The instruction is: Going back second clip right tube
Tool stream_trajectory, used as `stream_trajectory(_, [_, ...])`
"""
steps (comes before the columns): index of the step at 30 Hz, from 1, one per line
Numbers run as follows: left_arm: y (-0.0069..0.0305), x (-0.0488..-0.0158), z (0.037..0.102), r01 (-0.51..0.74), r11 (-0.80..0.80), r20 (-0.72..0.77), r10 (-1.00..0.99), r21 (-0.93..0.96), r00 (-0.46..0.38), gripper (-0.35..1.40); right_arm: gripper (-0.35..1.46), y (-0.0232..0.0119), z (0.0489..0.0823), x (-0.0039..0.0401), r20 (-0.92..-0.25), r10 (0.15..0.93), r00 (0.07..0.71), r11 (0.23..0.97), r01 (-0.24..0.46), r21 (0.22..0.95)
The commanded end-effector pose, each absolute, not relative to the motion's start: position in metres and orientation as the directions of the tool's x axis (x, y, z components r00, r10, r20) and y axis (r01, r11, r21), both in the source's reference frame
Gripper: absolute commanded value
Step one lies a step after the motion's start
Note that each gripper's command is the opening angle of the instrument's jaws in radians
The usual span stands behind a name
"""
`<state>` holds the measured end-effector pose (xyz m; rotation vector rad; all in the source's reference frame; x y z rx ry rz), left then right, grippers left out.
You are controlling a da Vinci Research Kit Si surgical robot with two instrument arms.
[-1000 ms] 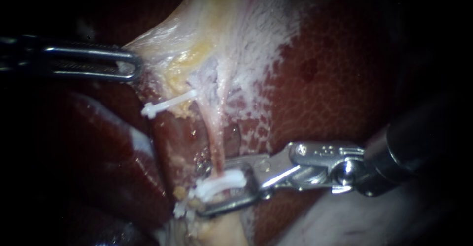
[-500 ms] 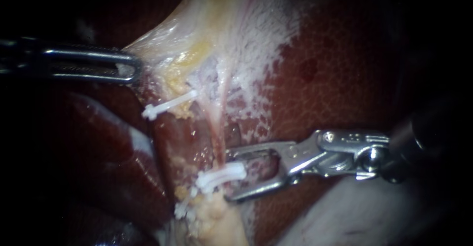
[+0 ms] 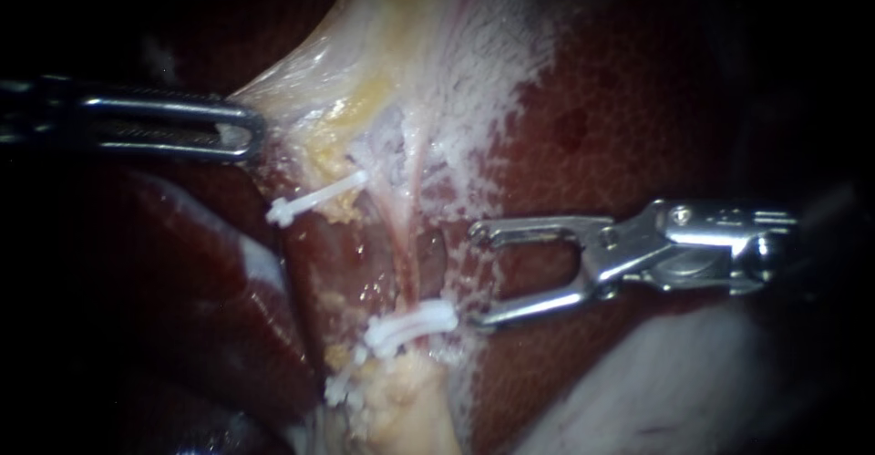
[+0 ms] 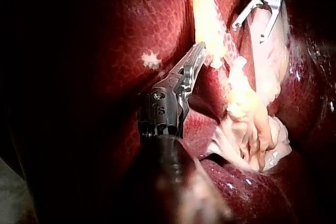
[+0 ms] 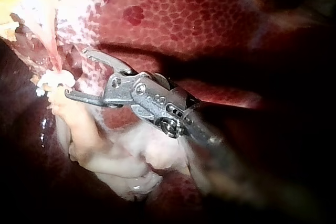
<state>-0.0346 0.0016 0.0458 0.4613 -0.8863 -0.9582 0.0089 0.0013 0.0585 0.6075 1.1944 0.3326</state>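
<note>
two instruments: left instrument clenched on pale tissue, right instrument jaws spread, empty; three white clips

The right tube, a thin pink strand, runs taut and near-vertical over the liver, and a white clip sits closed crosswise around its lower end, slightly tilted, just above pale yellow fat.
</note>
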Motion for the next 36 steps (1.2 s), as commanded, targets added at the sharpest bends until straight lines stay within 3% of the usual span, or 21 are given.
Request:
stream_trajectory(1, [0.0016, -0.0347, 0.0458, 0.505, 0.52, 0.441, -0.854, 0.689, 0.277, -0.35, 0.6, 0.0013, 0.0583, 0.0086, -0.766, 0.541, 0.345, 0.798, 0.077, 0.598])
stream_trajectory(16, [0.0005, -0.0357, 0.0469, 0.496, 0.526, 0.44, -0.85, 0.691, 0.289, -0.35, 0.6, 0.001, 0.0571, 0.0072, -0.779, 0.525, 0.343, 0.809, 0.085, 0.582])
stream_trajectory(36, [-0.0007, -0.0393, 0.0529, 0.483, 0.526, 0.409, -0.85, 0.7, 0.331, -0.35, 0.6, 0.0008, 0.0569, 0.0071, -0.78, 0.524, 0.343, 0.809, 0.085, 0.581])
